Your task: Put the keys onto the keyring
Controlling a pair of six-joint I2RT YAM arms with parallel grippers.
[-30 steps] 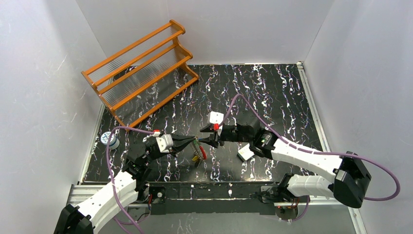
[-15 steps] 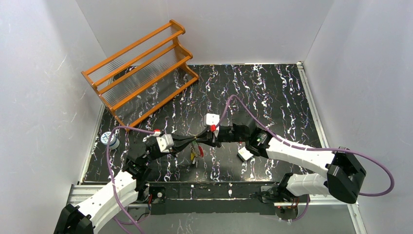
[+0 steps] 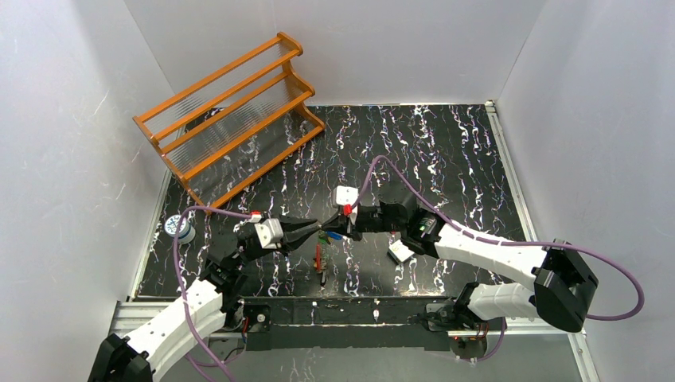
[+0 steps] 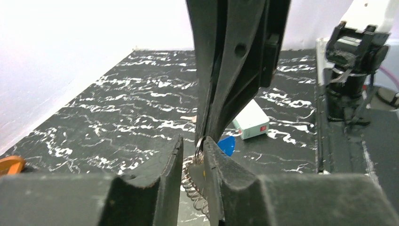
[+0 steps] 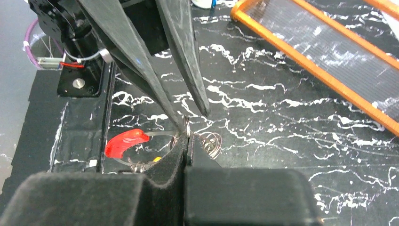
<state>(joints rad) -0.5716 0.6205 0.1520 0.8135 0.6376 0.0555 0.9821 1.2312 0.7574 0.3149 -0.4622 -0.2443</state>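
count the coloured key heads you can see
4, by the keyring where the left gripper and right gripper meet: red key on the near side, blue key, green key, and a sliver of yellow key. Others may be hidden.

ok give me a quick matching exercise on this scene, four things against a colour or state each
Things:
1. right tool
2. left tool
3. rack
4. card

Colour or state:
a. orange
b. fingers apart
c. white with a red dot
d. shut on the keyring

Pairs: 1-d, 2-b, 3-a, 4-c
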